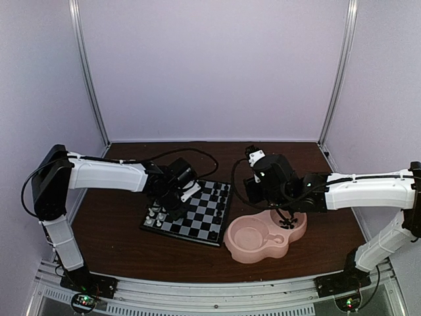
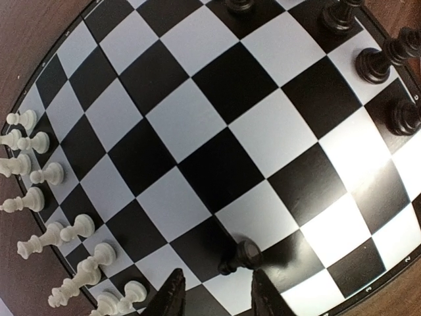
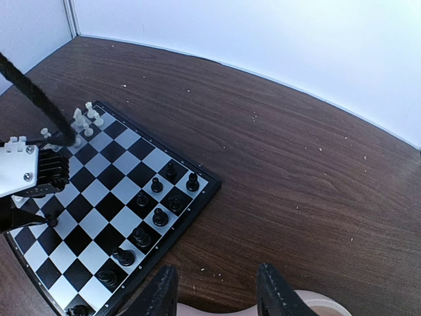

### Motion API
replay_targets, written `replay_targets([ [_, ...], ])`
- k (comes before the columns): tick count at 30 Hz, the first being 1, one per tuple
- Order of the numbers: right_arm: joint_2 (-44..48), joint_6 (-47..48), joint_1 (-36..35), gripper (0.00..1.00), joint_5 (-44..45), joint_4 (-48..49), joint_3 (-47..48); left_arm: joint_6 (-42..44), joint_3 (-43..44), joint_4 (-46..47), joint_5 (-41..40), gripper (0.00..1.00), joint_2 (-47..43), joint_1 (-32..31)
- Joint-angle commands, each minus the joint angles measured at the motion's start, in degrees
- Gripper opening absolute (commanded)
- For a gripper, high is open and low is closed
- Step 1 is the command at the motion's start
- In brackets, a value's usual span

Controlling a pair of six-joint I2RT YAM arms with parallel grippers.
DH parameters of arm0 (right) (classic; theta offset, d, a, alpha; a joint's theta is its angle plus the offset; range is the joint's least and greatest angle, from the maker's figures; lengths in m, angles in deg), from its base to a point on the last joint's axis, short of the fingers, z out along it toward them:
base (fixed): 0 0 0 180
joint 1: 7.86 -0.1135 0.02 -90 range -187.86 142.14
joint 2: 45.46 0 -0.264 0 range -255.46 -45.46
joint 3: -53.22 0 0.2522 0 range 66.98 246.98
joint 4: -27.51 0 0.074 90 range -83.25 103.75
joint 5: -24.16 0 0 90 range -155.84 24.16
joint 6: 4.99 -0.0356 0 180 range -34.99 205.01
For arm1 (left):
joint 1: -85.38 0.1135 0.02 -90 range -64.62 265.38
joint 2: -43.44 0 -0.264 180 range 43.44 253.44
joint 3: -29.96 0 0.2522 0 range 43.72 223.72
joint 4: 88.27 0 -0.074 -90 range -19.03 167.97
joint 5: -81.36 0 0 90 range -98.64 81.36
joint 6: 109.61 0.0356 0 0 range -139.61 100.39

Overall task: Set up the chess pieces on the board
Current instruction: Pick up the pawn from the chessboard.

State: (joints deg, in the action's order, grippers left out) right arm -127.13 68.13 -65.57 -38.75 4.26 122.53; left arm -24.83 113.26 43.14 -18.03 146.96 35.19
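Note:
The board (image 1: 205, 216) lies at mid-table. In the left wrist view the board (image 2: 217, 125) has white chess pieces (image 2: 39, 176) in two rows along its left edge and black ones (image 2: 378, 62) at the top right. My left gripper (image 2: 220, 297) is open low over the board. A black pawn (image 2: 241, 257) lies on its side just ahead of the fingertips, touching neither. My right gripper (image 3: 218, 293) is open and empty over a pink dish beside the board (image 3: 99, 191), where several black pieces (image 3: 160, 216) stand along the near edge.
A pink double-bowl dish (image 1: 245, 249) stands right of the board, with small dark pieces (image 1: 287, 224) in its right bowl under my right gripper (image 1: 284, 214). Its rim (image 3: 322, 308) shows in the right wrist view. Walls close the back and sides.

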Motion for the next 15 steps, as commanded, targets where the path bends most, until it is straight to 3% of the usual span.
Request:
replay_targets([
  [1,1.45,-0.52,0.41,0.43,0.90,0.71,-0.84,1.38,1.44,-0.69,1.15,0.35,1.70,0.36],
  [15,1.21,-0.60,0.41,0.43,0.51,0.71,-0.64,0.85,3.47,-0.73,-0.33,0.35,5.44,0.38],
])
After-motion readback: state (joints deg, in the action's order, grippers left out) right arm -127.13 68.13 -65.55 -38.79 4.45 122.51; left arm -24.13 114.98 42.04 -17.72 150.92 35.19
